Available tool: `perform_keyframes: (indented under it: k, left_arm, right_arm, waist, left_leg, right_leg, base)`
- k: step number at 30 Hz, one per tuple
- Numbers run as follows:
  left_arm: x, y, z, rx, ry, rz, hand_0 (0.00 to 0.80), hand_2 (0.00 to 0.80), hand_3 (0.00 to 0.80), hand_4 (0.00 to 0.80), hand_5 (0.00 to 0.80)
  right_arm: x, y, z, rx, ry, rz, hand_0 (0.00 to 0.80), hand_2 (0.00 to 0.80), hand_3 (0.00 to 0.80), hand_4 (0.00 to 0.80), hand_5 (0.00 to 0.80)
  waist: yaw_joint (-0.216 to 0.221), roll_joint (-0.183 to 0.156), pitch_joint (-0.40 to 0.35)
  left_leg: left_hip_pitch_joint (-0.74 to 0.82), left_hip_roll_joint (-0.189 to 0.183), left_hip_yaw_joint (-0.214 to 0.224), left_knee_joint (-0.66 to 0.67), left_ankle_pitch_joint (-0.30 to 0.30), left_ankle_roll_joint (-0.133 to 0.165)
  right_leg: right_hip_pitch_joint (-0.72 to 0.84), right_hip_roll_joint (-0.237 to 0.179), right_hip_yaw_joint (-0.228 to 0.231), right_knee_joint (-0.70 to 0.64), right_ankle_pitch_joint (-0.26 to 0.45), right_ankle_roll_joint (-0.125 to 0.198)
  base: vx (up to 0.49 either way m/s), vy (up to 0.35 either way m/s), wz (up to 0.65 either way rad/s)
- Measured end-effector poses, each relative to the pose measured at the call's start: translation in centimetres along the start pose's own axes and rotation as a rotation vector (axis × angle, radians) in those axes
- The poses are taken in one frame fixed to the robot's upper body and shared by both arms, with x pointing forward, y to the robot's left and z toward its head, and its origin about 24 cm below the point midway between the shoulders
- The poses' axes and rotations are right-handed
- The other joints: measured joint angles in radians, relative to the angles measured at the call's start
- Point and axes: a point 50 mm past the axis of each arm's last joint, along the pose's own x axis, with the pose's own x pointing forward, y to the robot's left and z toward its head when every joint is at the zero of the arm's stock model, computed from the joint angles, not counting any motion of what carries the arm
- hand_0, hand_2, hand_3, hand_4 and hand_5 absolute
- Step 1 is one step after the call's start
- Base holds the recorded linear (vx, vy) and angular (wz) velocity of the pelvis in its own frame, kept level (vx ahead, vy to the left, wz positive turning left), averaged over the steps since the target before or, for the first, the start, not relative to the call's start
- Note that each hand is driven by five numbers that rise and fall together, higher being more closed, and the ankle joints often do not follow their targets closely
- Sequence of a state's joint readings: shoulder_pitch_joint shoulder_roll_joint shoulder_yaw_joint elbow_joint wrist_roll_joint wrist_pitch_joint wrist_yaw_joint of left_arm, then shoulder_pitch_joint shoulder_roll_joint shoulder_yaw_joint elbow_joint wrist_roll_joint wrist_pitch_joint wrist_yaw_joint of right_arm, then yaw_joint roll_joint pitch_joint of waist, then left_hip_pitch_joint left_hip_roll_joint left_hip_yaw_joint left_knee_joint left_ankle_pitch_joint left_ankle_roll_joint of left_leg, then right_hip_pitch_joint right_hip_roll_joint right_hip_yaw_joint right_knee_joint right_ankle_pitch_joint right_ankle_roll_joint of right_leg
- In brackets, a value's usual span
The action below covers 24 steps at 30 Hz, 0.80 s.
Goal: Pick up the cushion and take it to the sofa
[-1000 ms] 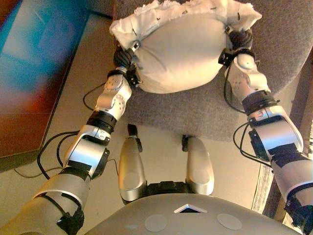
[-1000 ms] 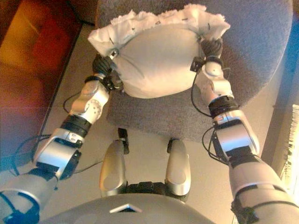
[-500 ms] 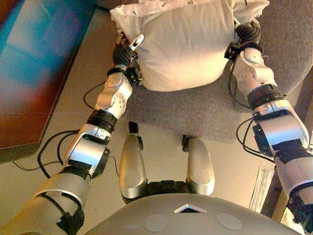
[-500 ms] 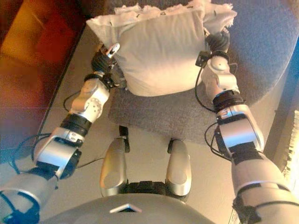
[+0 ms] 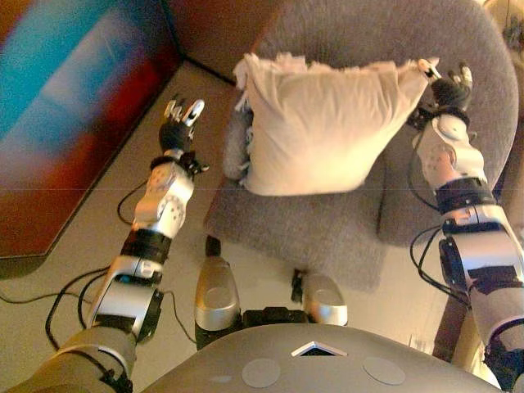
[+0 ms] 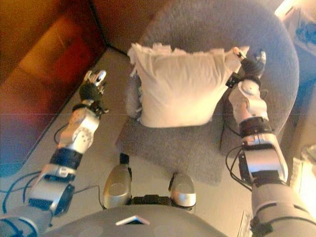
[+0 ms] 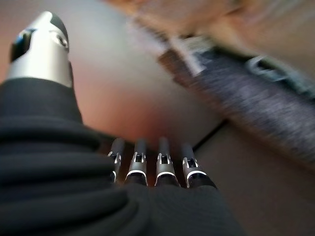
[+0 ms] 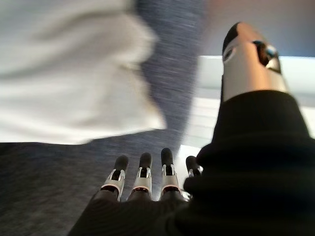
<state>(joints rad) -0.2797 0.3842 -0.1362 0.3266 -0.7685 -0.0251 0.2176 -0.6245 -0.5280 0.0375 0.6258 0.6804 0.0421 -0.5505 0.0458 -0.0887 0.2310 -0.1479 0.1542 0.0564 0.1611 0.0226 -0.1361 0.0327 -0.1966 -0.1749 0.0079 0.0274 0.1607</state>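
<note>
The cream cushion [image 5: 319, 123] with a frilled edge stands upright on the seat of the grey sofa [image 5: 327, 237], leaning against its backrest. No hand holds it. My left hand [image 5: 178, 123] is open over the floor, well to the left of the sofa and apart from the cushion; its straight fingers [image 7: 147, 167] show in the left wrist view. My right hand [image 5: 446, 86] is open just beside the cushion's upper right corner. In the right wrist view its fingers [image 8: 142, 177] are straight, and the cushion [image 8: 64, 73] lies a little apart from them.
A dark red-brown cabinet front [image 5: 74, 123] stands along the left, with a beige floor [image 5: 90, 246] between it and the sofa. A white sheet [image 6: 245, 224] lies on the floor at the lower right. A box [image 6: 301, 24] shows at the upper right.
Both hands have let go of the cushion, which now stands on the sofa seat. The left hand has swung out to the left. The camera has shifted.
</note>
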Motion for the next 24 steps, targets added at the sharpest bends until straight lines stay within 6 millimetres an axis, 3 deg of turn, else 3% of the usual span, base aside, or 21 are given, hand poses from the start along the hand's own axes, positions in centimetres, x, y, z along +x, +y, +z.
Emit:
perform_keyframes:
  k: [5,13,18,24]
  left_arm:
    - [-2.8,2.9,-2.2,0.015,0.063,0.0,0.0,0.0,0.0,0.0,0.0]
    - [-6.7,4.8,-5.8,-0.034,0.182,-0.067,0.0,0.0,0.0,0.0,0.0]
    - [-8.7,5.5,-7.4,-0.063,0.236,-0.087,0.0,0.0,0.0,0.0,0.0]
    - [-10.3,5.3,-8.7,-0.185,0.257,-0.141,0.0,0.0,0.0,0.0,0.0]
  right_arm:
    - [-1.9,-3.7,-1.9,-0.04,-0.073,-0.044,0.0,0.0,0.0,0.0,0.0]
    - [-5.4,-8.9,-8.1,-0.057,0.074,-0.028,0.0,0.0,0.0,0.0,0.0]
    - [-9.5,-8.2,-13.8,0.072,0.28,0.11,0.0,0.0,0.0,0.0,0.0]
    - [-14.1,-6.0,-17.0,0.413,0.394,0.291,0.0,0.0,0.0,0.0,0.0]
  waist:
    - [-0.003,0.01,-0.044]
    - [-0.011,0.031,-0.128]
    - [-0.035,0.032,-0.139]
    - [-0.06,0.035,-0.142]
  left_leg:
    - [0.07,-0.01,0.022,-0.052,0.002,-0.004]
    - [0.138,-0.004,0.079,-0.17,0.055,0.0]
    - [0.157,-0.007,0.085,-0.224,0.085,-0.002]
    - [0.187,-0.012,0.123,-0.249,0.087,-0.003]
  right_leg:
    - [0.054,-0.004,0.001,-0.034,0.001,0.002]
    - [0.06,-0.004,0.005,-0.051,0.003,0.004]
    - [0.054,-0.002,0.006,-0.059,0.006,0.007]
    - [0.05,-0.006,0.035,-0.072,0.015,0.011]
  base:
    - [0.028,0.099,-0.06]
    - [-0.038,0.061,-0.06]
    - [-0.095,0.011,-0.02]
    - [-0.092,0.037,-0.16]
